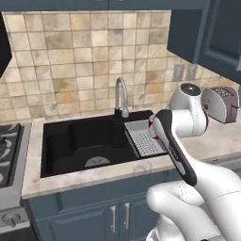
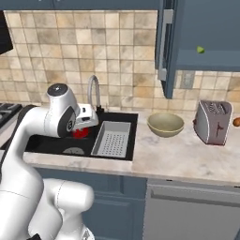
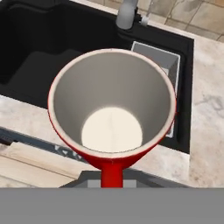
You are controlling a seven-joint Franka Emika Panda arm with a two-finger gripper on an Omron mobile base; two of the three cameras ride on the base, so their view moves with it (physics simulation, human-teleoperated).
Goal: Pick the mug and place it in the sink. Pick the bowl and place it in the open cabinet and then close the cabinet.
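Observation:
My gripper [image 2: 82,127] is shut on the red mug [image 3: 111,105], which hangs upright over the right part of the black sink [image 1: 70,129], beside the grey perforated tray [image 1: 143,136]. The hand view looks straight down into the mug's white inside, with the sink [image 3: 35,43] behind it. A sliver of the mug [image 1: 151,127] shows behind my forearm. The olive-tan bowl [image 2: 165,124] sits on the counter right of the sink [image 2: 119,117], under the dark blue wall cabinet [image 2: 206,33]. Its door [image 2: 165,47] stands open, edge toward me.
A chrome faucet [image 1: 121,96] rises behind the basin. A toaster [image 2: 213,122] stands right of the bowl, with a small orange thing [image 2: 236,122] beyond it. A small green thing [image 2: 200,49] lies in the cabinet. A stove [image 1: 7,150] lies left of the sink.

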